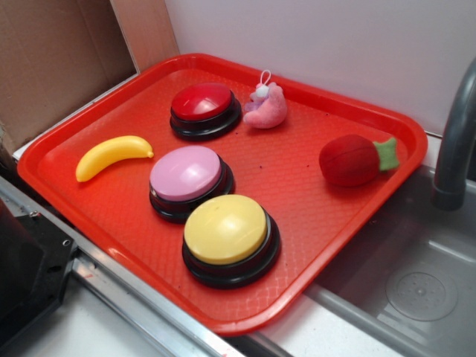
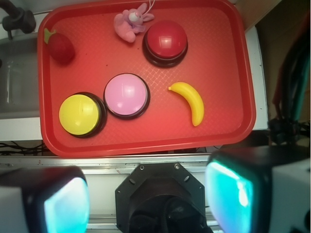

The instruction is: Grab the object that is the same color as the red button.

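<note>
- The red plush fruit point(image 1: 349, 160) is lying alone near a tray point(image 1: 327, 245) corner, leaf pointing at the rim.
- The claw point(image 2: 146, 199) is hanging wide, empty.

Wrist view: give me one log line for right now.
claw: open, above tray, holding nothing | target: red plush, far corner, untouched | red button: beside pink toy | phase: pre-approach

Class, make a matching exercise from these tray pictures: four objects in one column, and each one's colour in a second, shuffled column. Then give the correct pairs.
Objects:
1. banana
2. plush fruit
3. button nearest the banana
4. plush toy's loop

Colours:
A. pink
B. white
C. yellow
D. red

Pairs: 1-C, 2-D, 3-A, 4-B
</note>
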Action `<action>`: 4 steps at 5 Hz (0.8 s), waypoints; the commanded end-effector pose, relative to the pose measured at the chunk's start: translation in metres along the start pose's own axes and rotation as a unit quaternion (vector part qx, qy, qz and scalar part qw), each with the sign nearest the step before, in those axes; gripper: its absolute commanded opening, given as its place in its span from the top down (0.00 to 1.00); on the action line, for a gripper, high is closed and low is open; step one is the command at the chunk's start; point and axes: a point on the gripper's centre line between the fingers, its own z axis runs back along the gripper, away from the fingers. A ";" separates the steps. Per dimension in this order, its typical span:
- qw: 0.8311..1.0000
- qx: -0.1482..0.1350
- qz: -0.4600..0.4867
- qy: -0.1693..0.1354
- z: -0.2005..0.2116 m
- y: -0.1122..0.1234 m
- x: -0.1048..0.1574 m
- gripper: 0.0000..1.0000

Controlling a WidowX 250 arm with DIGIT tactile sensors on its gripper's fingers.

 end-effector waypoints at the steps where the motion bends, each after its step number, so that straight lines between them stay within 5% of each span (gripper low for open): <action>1: 1.000 0.000 0.000 0.000 0.000 0.000 0.000 0.00; 4: 0.985 -0.002 -0.168 -0.034 -0.044 -0.021 0.055 0.00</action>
